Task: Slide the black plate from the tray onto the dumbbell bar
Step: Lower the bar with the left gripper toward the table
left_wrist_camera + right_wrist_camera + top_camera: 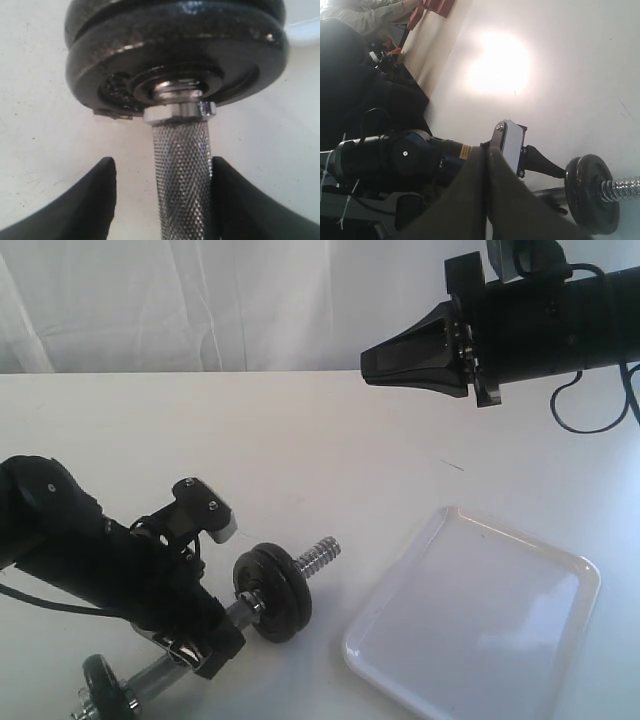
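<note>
Black plate (285,595) sits on the dumbbell bar (318,556), near the table's (300,440) front edge. Left gripper (161,167) straddles the bar's knurled grip, jaws parted. White tray (470,625) lies just right, at the front edge. Right gripper (366,366) hovers above, pinched closed and clear of everything.

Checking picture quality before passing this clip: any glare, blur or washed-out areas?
Exterior view: evenly bright, somewhat washed out, soft sheen on the tray. Left wrist view: dumbbell bar knurling sharp, small highlights on its chrome collar. Right wrist view: blown-out glare patch on the table; the right gripper's fingers, shut and close to the lens, are blurred.
</note>
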`<state>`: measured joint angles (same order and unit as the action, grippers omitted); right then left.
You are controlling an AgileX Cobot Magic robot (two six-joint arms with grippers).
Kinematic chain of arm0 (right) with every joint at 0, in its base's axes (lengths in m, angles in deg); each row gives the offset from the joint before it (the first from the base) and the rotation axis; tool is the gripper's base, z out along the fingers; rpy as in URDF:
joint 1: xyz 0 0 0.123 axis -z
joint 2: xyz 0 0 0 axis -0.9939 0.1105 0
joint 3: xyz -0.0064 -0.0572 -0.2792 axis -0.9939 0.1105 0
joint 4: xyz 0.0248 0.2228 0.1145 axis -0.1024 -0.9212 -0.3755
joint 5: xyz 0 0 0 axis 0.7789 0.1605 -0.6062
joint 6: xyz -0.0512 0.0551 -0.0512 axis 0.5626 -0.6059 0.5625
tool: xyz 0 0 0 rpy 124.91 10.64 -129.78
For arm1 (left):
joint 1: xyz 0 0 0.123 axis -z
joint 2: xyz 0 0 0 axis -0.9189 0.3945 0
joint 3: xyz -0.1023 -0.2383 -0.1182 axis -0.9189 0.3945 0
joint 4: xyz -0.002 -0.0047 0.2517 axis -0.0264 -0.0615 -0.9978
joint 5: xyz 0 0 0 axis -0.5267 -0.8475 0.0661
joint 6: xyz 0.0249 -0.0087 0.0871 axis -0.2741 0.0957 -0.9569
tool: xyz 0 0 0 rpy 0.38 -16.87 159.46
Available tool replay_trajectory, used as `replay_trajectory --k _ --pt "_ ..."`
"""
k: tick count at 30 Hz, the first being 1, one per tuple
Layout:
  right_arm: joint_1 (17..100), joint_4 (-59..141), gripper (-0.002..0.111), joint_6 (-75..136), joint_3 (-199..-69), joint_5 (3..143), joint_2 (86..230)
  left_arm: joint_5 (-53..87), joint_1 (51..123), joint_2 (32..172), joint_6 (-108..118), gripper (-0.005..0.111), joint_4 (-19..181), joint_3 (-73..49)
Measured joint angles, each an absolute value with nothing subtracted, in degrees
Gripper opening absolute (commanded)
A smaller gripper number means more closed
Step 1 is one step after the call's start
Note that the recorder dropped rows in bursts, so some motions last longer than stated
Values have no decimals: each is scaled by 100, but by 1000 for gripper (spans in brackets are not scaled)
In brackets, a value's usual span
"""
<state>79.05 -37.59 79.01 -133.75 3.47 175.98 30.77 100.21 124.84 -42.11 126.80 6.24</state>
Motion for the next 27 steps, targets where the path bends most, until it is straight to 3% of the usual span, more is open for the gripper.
replay_trajectory --k 27 --pt "7905 -3749 0 7901 -13375 347 17598 3782 10021 12484 -3636 59 11845 624"
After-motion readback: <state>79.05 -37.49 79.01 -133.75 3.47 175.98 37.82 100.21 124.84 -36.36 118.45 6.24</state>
